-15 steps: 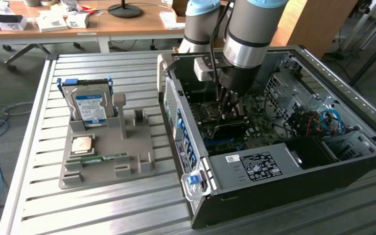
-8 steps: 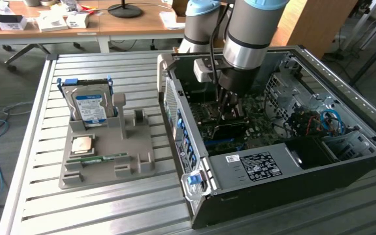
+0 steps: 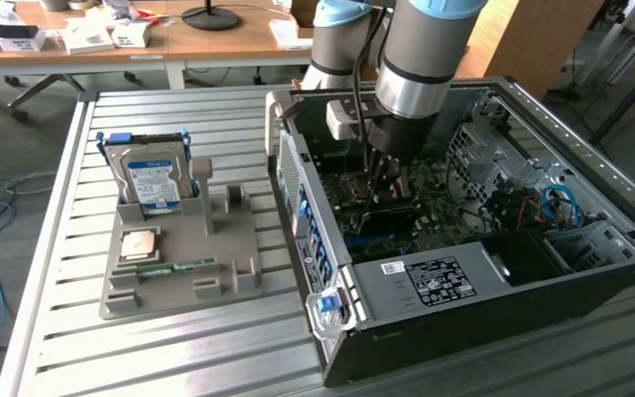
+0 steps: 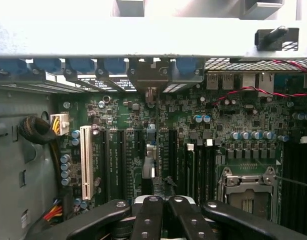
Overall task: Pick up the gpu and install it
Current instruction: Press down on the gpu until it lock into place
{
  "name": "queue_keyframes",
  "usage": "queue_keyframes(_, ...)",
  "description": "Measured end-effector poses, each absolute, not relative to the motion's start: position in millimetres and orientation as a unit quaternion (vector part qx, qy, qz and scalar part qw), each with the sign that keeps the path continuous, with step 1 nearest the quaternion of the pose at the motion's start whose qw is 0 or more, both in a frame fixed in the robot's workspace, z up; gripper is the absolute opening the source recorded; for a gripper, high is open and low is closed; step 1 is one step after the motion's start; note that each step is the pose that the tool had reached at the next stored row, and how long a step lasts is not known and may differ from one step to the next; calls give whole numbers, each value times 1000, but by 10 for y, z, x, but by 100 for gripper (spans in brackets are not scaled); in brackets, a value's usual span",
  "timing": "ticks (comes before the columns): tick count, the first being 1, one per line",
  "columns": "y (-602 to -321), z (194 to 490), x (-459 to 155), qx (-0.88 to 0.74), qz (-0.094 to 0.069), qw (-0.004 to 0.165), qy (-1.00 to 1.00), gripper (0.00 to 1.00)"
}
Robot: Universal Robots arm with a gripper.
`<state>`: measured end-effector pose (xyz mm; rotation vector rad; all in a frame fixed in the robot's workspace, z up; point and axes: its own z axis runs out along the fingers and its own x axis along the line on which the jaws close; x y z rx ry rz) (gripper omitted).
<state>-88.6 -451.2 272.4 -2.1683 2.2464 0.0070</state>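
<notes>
A slatted metal desk (image 3: 185, 347) carries an open computer case (image 3: 494, 331) toward the edge on the exterior view's right. A grey tray (image 3: 174, 298) lies toward the opposite edge. The robot arm reaches straight down into the case, and its claw (image 3: 387, 186) is low over the motherboard.

The wrist view looks along the board from just behind the claw (image 4: 162, 202). Its dark fingers (image 4: 148, 210) are pressed together with no gap. The gpu (image 4: 149, 150) stands edge-on among the expansion slots as a thin dark line, running from under one finger toward the case's rear wall. Whether the claw is touching it cannot be told. A white slot (image 4: 86, 162) lies parallel to the card on one side, and an empty processor socket (image 4: 247, 192) on the other. Red wires (image 4: 253, 90) cross near the rear ports, and a sleeved cable bundle (image 4: 36, 130) curls beside the board.

The exterior view shows the tray's contents. A hard drive (image 3: 152, 178) stands upright at its far end. A small square chip (image 3: 141, 245) and a green memory stick (image 3: 163, 268) lie flat nearer the front. The arm hides the middle of the board there.
</notes>
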Motion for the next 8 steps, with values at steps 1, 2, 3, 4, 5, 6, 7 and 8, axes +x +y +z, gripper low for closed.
queue_keyframes(1, -4511, 2717, -886, -694, 2, 10, 719, 11)
queue_keyframes(2, -4511, 2711, -886, -694, 2, 10, 719, 11)
queue_keyframes(3, -4511, 2703, -886, -694, 2, 10, 719, 11)
queue_keyframes(4, -4511, 2700, -886, -694, 2, 10, 719, 11)
queue_keyframes(5, -4511, 2700, -886, -694, 2, 10, 719, 11)
queue_keyframes(6, -4511, 2700, -886, -694, 2, 10, 719, 11)
queue_keyframes(7, -4511, 2698, -886, -694, 2, 10, 719, 11)
queue_keyframes(8, -4511, 2691, -886, -694, 2, 10, 719, 11)
